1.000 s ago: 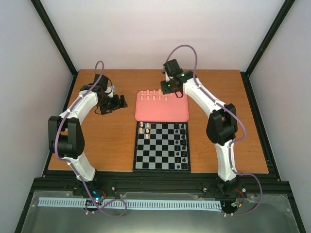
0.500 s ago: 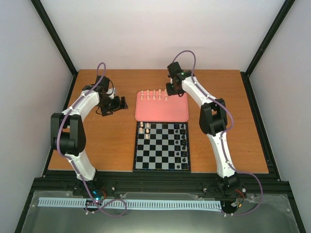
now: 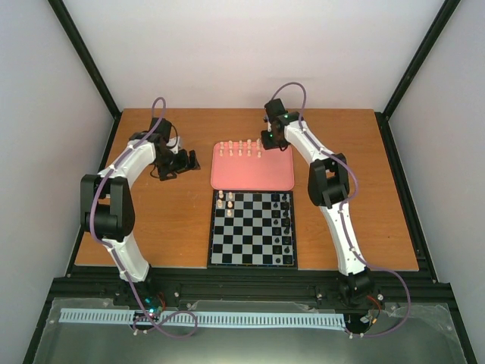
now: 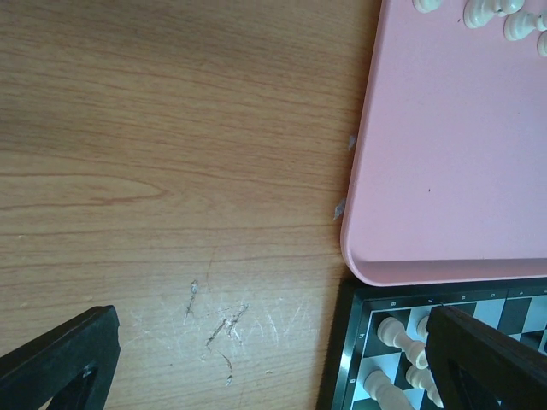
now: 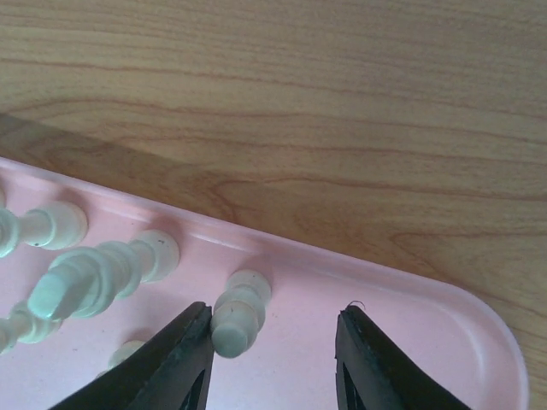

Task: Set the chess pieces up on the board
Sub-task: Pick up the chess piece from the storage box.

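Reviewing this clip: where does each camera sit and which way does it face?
Top external: above and behind the bases, looking down on the table, tray and board; left arm and right arm show.
Left wrist: on the left pincer, facing down at wood, the tray's corner and the board's corner; two wide-apart black fingers show.
Right wrist: on the right pincer, low over the tray's far rim; a pale piece sits between its open fingers.
Shared: both wrist views catch the tray.
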You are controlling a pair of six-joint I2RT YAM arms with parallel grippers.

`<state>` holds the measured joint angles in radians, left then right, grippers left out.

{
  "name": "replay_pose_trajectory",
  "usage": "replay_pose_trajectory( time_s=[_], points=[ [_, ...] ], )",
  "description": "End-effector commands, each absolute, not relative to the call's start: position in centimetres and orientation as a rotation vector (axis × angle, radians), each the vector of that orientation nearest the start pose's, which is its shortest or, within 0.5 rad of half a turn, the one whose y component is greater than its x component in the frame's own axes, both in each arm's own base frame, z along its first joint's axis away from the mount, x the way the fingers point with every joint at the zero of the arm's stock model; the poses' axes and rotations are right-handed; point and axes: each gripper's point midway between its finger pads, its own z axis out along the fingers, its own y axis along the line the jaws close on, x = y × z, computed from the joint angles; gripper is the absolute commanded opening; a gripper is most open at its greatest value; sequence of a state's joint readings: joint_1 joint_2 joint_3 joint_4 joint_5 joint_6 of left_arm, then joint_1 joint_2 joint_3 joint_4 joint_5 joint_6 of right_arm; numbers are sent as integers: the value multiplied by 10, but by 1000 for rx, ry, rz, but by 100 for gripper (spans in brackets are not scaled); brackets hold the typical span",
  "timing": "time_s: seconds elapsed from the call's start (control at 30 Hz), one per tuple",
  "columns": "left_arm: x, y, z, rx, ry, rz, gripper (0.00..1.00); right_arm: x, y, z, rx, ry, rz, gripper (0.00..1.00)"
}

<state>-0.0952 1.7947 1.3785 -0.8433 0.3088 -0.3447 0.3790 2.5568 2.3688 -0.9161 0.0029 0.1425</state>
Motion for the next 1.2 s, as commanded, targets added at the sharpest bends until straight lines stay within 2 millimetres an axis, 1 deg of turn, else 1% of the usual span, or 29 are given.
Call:
replay_pose_trajectory(
  time_s=[0.0,0.27,0.5,0.57,0.7,0.77,0.9,1.0,1.07,1.17],
  points=[
    [405,-89,112,-283,2801,-550,100,575,223,59,-306,2619,210,40],
    [405,-89,106,-283,2815,-547,100,580,228,52,-323,2619,235,40],
    [406,-90,102,-290,2824,-552,100,578,229,45,-329,2631,250,31],
    [406,-90,102,-290,2826,-550,100,579,229,44,-327,2630,253,29],
    [406,-89,101,-290,2827,-549,100,581,229,45,-323,2624,256,23],
    [406,-90,100,-290,2828,-549,100,582,229,46,-321,2620,255,22],
    [405,-90,100,-291,2829,-549,100,582,229,48,-325,2616,254,12],
    [405,-90,100,-289,2830,-551,100,579,228,55,-326,2617,253,8],
    [406,-90,101,-290,2827,-551,100,578,227,65,-322,2610,252,8],
    [405,-90,103,-289,2823,-550,100,572,230,91,-331,2578,267,7]
  ],
)
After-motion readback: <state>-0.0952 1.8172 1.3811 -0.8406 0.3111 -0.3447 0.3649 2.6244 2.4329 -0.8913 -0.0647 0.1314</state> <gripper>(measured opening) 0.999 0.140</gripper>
